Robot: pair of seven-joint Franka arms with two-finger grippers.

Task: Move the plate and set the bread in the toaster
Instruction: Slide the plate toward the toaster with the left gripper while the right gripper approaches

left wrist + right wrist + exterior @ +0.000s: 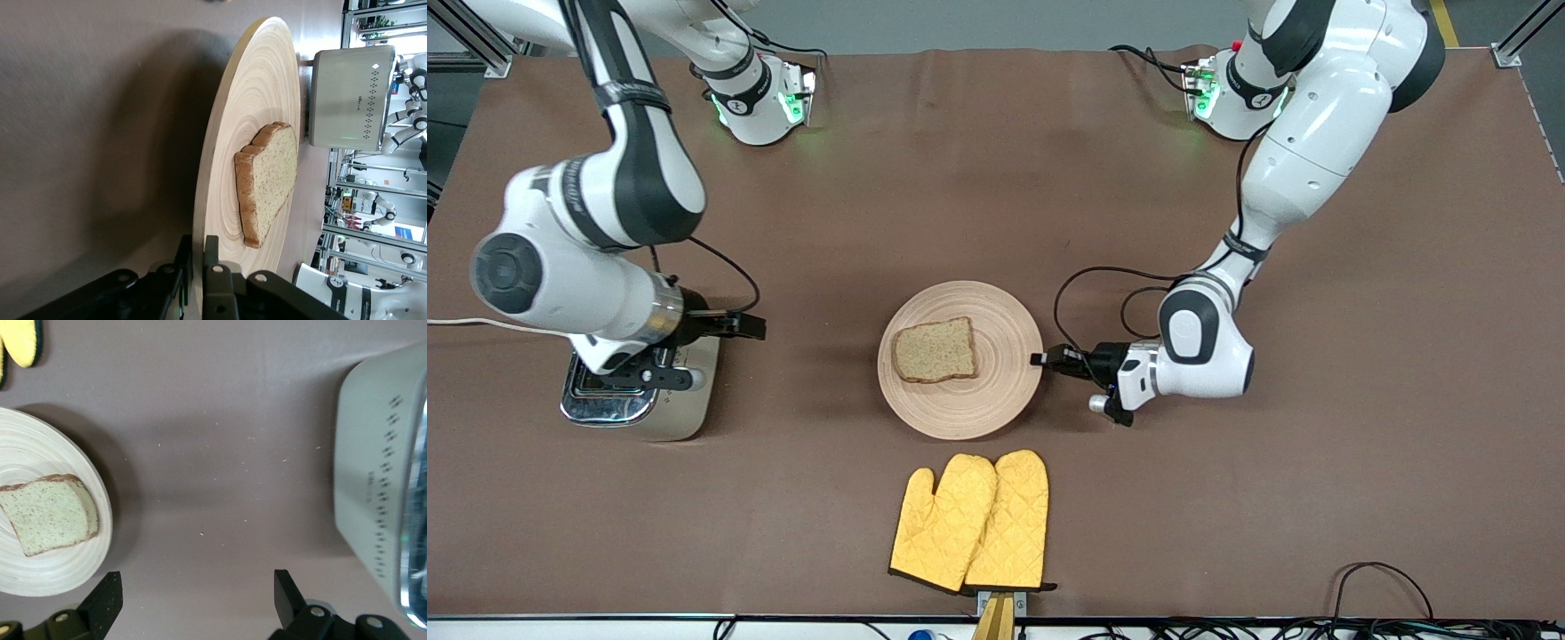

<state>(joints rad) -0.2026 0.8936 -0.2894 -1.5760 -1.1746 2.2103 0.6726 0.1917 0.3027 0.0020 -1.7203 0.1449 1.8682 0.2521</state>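
Observation:
The round light-wood plate (971, 402) lies mid-table with the slice of brown bread (935, 349) flat on it. My left gripper (1040, 359) is shut on the plate's rim at the side toward the left arm's end. In the left wrist view its fingers (212, 257) pinch the plate's (227, 133) edge, with the bread (267, 180) and the toaster (347, 100) past it. The cream toaster (680, 413) with a chrome top stands toward the right arm's end. My right gripper (751, 325) hangs open and empty over the cloth beside the toaster (373, 493); its own view (197, 593) shows bare cloth between the fingers.
A pair of yellow oven mitts (971, 520) lies nearer the front camera than the plate, close to the table's edge. A white cord (480, 324) runs off from the toaster. Brown cloth (1360, 462) covers the table.

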